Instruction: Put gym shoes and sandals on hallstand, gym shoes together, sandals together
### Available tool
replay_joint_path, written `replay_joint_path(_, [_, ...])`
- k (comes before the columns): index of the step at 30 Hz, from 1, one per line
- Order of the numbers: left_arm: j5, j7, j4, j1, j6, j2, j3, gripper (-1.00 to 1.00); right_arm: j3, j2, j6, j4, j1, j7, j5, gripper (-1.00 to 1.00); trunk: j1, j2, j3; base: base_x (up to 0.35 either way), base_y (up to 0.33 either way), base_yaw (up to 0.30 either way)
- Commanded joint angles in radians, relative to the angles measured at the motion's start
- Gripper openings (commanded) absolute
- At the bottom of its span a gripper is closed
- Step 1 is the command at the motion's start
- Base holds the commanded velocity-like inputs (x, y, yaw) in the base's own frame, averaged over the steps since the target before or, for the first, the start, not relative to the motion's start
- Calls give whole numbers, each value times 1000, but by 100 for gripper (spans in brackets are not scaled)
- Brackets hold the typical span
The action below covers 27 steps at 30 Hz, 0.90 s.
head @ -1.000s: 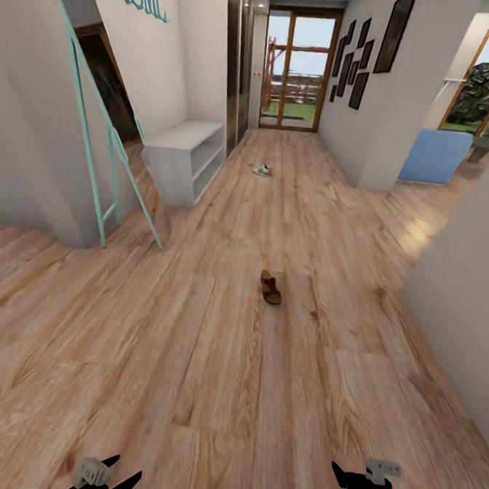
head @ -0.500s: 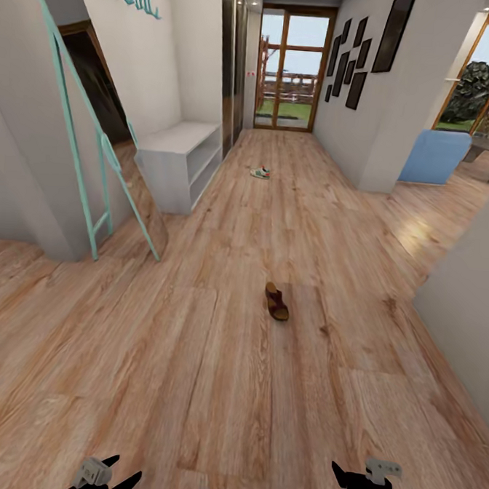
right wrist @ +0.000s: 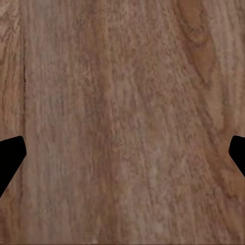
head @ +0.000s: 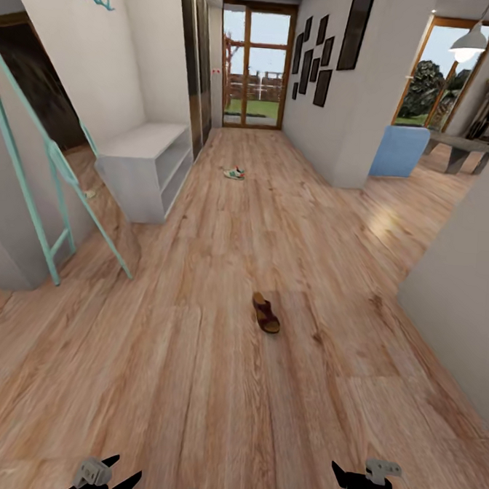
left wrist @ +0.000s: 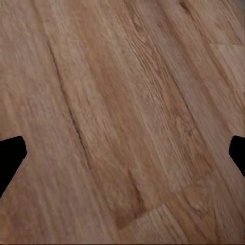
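Note:
One dark brown sandal (head: 266,313) lies alone on the corridor floor (head: 191,387), a good way ahead of both grippers. Far down the corridor a cream-white gym shoe (head: 235,174) with green stripes rests on the planks near a white unit. My left gripper (head: 125,469) and right gripper (head: 362,485) hang low at the near edge, both open and empty. In the left wrist view the left gripper (left wrist: 122,153) has bare planks between its spread fingertips; the right gripper (right wrist: 122,153) looks the same in the right wrist view. The hallstand is in view.
A plain white low two-shelf unit (head: 144,166) stands against the left wall. A teal slanted frame (head: 56,180) leans at the near left. A grey wall corner (head: 456,288) juts in at the right. A blue panel (head: 399,150) and glass doors (head: 253,70) lie beyond.
The whole head view has shifted: the camera has turned and moved, so the unit, the shoe and the doors sit further left and the sandal lower. Both grippers hold the same pose.

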<state>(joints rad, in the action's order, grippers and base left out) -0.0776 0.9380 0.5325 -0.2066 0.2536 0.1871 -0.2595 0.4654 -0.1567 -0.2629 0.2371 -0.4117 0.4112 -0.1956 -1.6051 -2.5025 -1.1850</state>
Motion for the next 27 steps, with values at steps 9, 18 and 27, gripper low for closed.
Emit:
replay_joint_path(9, [-2,4,-2,0,4,0,-1,100,9,0,-4,-1,-1,4,-10,100,0,0,-1,239,246,-268])
replay_joint_path(18, [-2,4,-2,0,4,0,-1,100,9,0,-4,-1,-1,4,-10,100,0,0,-1,198,278,-268])
replay_joint_path(27, [-2,4,-2,0,4,0,-1,100,9,1,-4,-1,-1,4,-11,100,0,0,-1,172,293,-268])
